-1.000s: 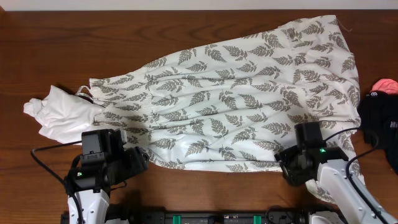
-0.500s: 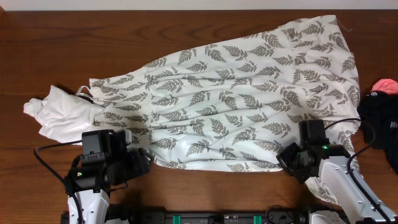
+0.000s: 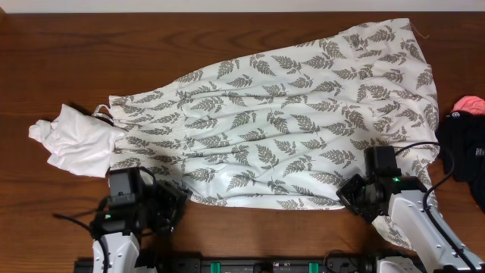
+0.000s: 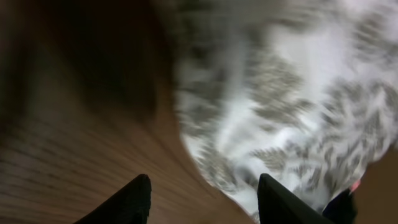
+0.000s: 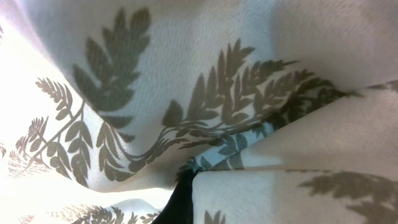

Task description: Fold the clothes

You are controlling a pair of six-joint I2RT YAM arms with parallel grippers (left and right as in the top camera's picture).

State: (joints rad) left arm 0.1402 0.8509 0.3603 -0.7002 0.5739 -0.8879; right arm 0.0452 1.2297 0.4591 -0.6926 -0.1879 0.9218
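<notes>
A large cream-white cloth garment printed all over with grey-green fern leaves point(image 3: 288, 114) lies spread flat across the dark brown wooden table point(image 3: 45, 61), narrow at the left and wide at the right, where it reaches the far edge. At its left end a plain white fabric garment point(image 3: 76, 140) lies crumpled and touches it. A black fabric garment point(image 3: 462, 148) is at the right edge of the table, just beside the fern-print garment, with a small pink thing point(image 3: 470, 104) above it. The black garment carries a small white mark, but it is too small to read. The left gripper point(image 3: 170, 205) is at the near left edge of the fern-print garment; in the blurred left wrist view its two dark fingers point(image 4: 134, 199) stand apart with nothing between them, over bare wood just beside the printed hem point(image 4: 292, 93). The right gripper point(image 3: 352, 197) is at the near right corner of the same garment. It is closed, and in the right wrist view the printed cloth point(image 5: 155, 74) fills the picture and a fold of it is pinched at the dark fingertip point(image 5: 180, 199).
</notes>
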